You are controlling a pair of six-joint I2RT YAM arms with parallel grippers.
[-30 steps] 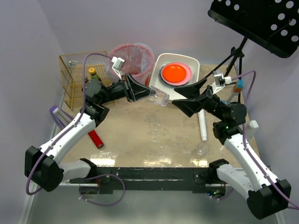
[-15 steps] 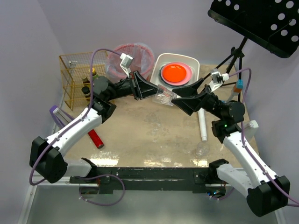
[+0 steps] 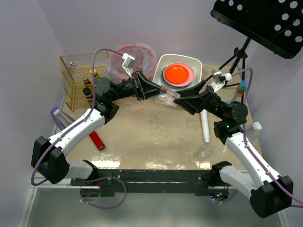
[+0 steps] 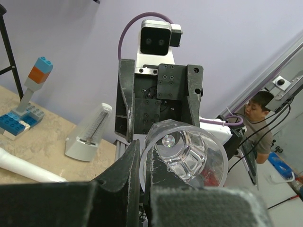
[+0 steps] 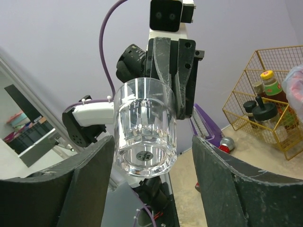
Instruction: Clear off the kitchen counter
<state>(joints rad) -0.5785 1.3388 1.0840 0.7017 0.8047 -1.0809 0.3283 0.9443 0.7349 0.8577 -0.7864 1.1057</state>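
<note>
A clear faceted glass tumbler (image 3: 166, 97) hangs in the air above the back of the kitchen counter (image 3: 156, 137), just in front of the white tub. My left gripper (image 3: 158, 93) is shut on its rim, one finger inside and one outside, as the left wrist view shows (image 4: 144, 153) with the glass (image 4: 187, 151) beyond. My right gripper (image 3: 178, 100) faces it from the right. In the right wrist view the glass (image 5: 146, 127) sits bottom-first between the right gripper's (image 5: 152, 142) open fingers, close to the left one, with a gap on the right.
Behind the glass stands a white tub (image 3: 161, 64) with an orange plate (image 3: 178, 73). A pink-lined bin (image 3: 135, 59) and a wire basket (image 3: 75, 80) with bottles stand back left. On the counter lie a red can (image 3: 97, 140), a white tube (image 3: 205, 126) and a small clear object (image 3: 204, 152).
My left arm carried the glass right and back toward the right gripper. The right gripper stayed nearly still and its fingers narrowed.
</note>
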